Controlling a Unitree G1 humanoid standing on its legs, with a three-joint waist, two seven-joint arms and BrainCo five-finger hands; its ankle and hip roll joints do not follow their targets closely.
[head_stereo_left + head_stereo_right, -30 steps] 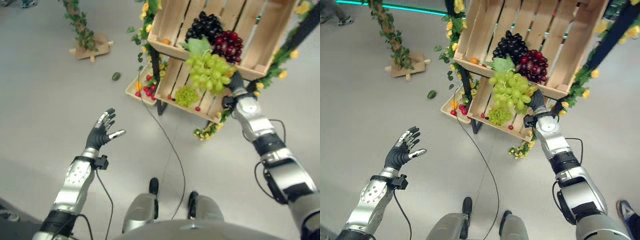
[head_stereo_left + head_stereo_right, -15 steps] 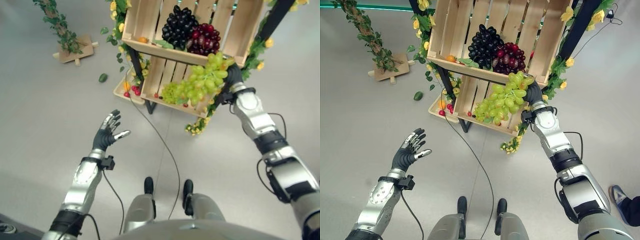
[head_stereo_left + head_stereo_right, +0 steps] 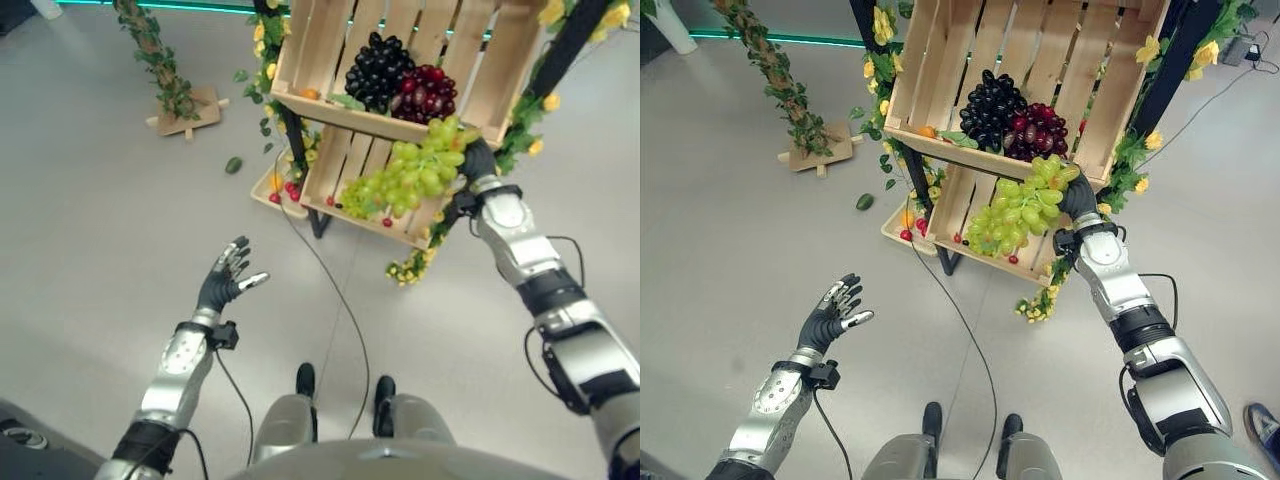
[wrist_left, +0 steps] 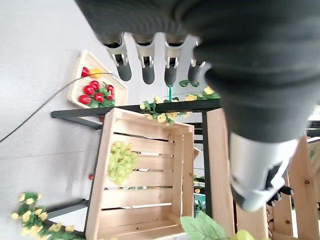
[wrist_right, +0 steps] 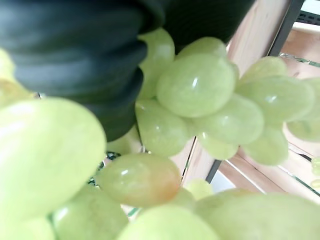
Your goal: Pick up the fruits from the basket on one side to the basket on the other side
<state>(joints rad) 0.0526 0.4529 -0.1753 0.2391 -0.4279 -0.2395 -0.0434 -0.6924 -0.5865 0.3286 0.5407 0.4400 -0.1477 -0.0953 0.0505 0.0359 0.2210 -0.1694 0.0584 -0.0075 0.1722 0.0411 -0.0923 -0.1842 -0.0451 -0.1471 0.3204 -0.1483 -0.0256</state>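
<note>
Right wrist view close on green grapes (image 5: 195,85) right robot hand (image 3: 1078,200) grips, left robot hand (image 3: 225,285) splayed

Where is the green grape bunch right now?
The green grape bunch hangs from the right hand in front of the lower crate, just below the upper crate's dark grapes and red grapes.

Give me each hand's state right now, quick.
Left hand: open, fingers spread, holding nothing, out over the floor.
Right hand: carrying the green grape bunch by the crates; its fingers are hidden, so how they grip it cannot be told.
</note>
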